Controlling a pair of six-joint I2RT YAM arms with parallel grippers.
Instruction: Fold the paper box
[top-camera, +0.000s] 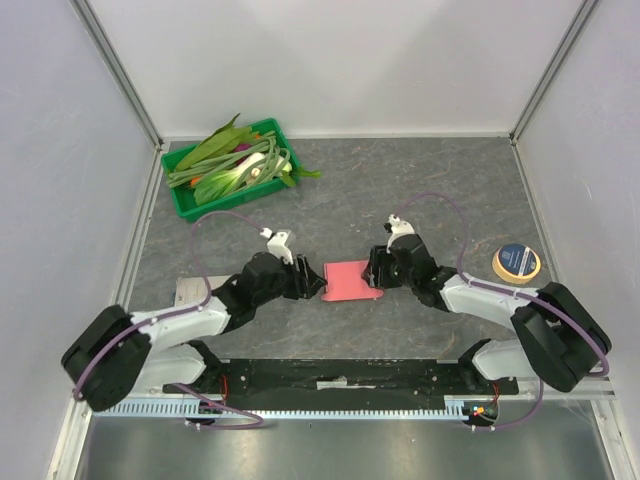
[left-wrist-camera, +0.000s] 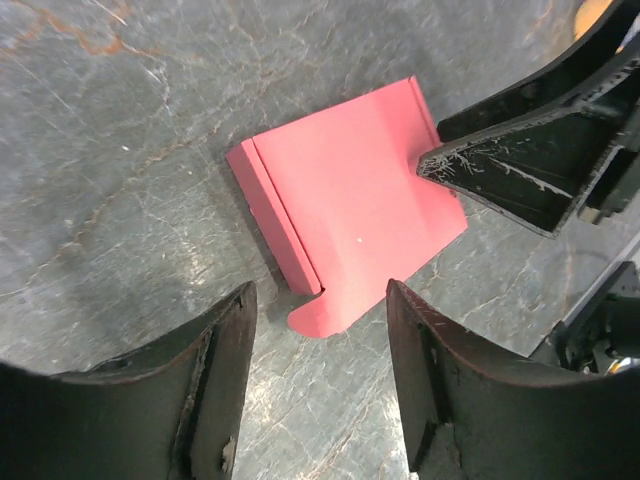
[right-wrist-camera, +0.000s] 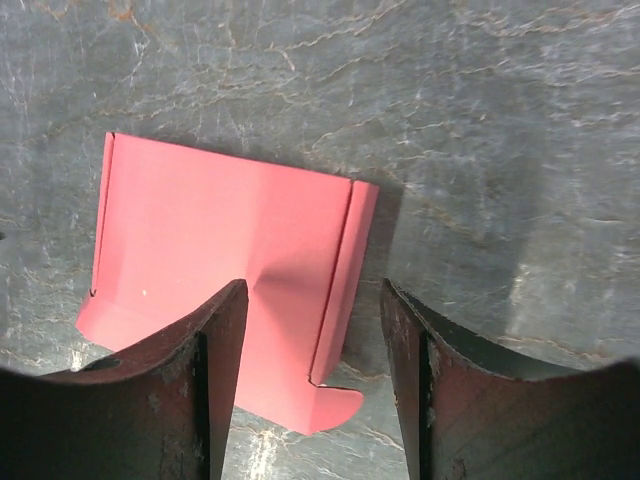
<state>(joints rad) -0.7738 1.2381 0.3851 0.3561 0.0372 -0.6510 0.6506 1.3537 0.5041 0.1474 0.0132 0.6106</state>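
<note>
The paper box (top-camera: 350, 280) is a pink-red cardboard piece lying flat on the grey table between both arms. Both side flaps are folded up, each with a rounded tab (left-wrist-camera: 318, 318) at its end. My left gripper (left-wrist-camera: 320, 290) is open just short of the left tab, touching nothing. My right gripper (right-wrist-camera: 310, 290) is open and straddles the right folded flap (right-wrist-camera: 345, 270). Its left fingertip (right-wrist-camera: 225, 305) rests over the box's panel (right-wrist-camera: 210, 230), while the other fingertip is over bare table. In the top view the left gripper (top-camera: 315, 285) and right gripper (top-camera: 372, 270) face each other across the box.
A green tray (top-camera: 190, 203) holding leafy vegetables stands at the back left. A roll of tape (top-camera: 517, 262) lies at the right, beside the right arm. White walls close in the table on three sides.
</note>
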